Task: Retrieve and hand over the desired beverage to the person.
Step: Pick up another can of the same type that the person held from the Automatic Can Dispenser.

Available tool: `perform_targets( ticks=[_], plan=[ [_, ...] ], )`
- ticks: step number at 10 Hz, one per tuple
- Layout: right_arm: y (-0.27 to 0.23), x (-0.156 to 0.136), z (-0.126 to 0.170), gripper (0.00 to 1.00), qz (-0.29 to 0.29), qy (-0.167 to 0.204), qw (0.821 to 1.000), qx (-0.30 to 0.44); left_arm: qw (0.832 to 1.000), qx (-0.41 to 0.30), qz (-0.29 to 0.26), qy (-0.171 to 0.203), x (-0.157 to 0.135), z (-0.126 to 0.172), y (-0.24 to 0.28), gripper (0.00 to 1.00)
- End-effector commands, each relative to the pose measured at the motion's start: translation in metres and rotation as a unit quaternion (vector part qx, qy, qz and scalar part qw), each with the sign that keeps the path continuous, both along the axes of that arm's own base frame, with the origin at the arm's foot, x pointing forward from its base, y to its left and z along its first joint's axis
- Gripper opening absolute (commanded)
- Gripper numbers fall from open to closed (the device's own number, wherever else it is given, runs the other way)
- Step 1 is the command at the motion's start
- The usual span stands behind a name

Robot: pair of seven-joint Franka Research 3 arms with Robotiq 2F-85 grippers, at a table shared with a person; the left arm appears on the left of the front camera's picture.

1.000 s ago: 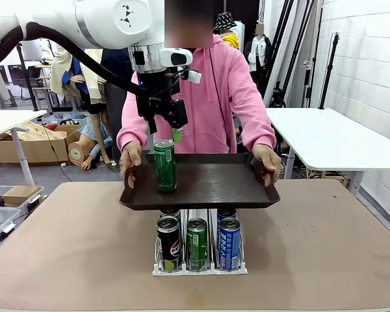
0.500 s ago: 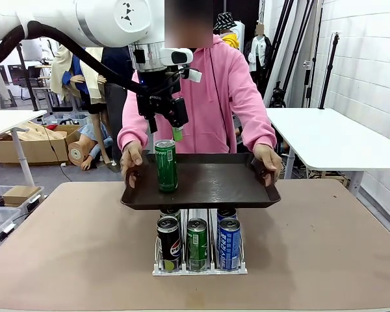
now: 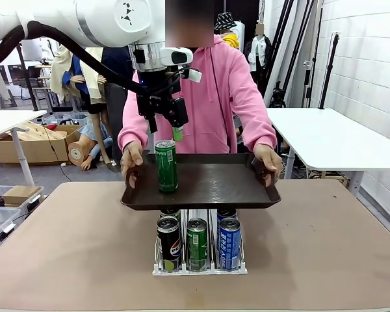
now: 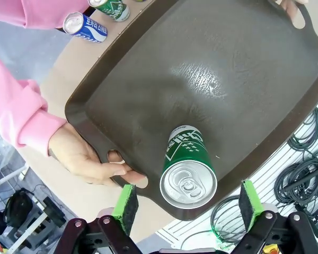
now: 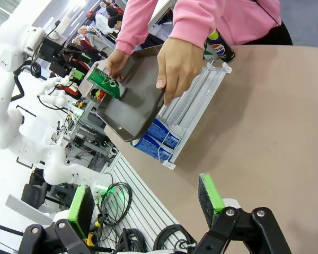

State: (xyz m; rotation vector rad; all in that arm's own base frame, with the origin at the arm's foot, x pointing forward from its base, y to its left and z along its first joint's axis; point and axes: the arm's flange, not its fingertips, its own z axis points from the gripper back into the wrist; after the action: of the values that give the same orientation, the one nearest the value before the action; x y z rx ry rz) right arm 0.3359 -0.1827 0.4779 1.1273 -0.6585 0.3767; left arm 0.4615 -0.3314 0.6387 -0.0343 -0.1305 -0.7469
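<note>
- Tabletop (image 3: 325,247), matte brown with rounded corners, in a workshop; a white block wall runs along the right. A white side table (image 3: 325,136) stands behind, and cardboard boxes (image 3: 32,140) sit on the floor at far left.
- Person (image 3: 221,91) in a bright pink hooded sweatshirt stands at the far side, with a hand (image 3: 131,156) at each cut-out handle of a tray (image 3: 214,188).
- Tray is dark, rectangular and faintly glossy, with a raised rim, and is held level above the table.
- Green can (image 3: 166,166), a slim metal cylinder with a silver pull-tab top, stands upright on the tray toward the robot's left end.
- Left gripper (image 3: 164,130) hovers directly over that can. Its jaws are spread wide, with a green pad on either side of the top, gripping nothing.
- Pale rack (image 3: 198,268) sits under the tray with a black can (image 3: 169,242), a second green can (image 3: 196,242) and a blue can (image 3: 229,242) at its front. The tray hides the rows behind.
- Right gripper (image 5: 146,203) is spread wide and empty over bare tabletop, well apart from the rack.
</note>
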Motion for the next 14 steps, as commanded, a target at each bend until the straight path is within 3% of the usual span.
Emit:
perform_targets(
  ticks=[1,6,8,11,14],
  plan=[
    [0.0,0.0,0.0,1.0,0.002,-0.006,1.0,0.005,1.0,-0.001,0.001,-0.004,-0.001,0.0,0.001,1.0],
    [0.0,0.0,0.0,1.0,0.002,-0.006,1.0,0.005,1.0,-0.001,0.001,-0.004,-0.001,0.0,0.001,1.0],
    [0.0,0.0,0.0,1.0,0.002,-0.006,1.0,0.005,1.0,-0.003,0.012,0.012,0.001,0.006,0.008,1.0],
    [0.0,0.0,0.0,1.0,0.002,-0.006,1.0,0.005,0.997,-0.042,0.065,0.014,0.003,0.042,0.047,1.0],
    [0.0,0.0,0.0,1.0,0.002,-0.006,1.0,0.005,0.985,-0.092,0.144,0.009,0.007,0.084,0.126,1.0]
  ],
)
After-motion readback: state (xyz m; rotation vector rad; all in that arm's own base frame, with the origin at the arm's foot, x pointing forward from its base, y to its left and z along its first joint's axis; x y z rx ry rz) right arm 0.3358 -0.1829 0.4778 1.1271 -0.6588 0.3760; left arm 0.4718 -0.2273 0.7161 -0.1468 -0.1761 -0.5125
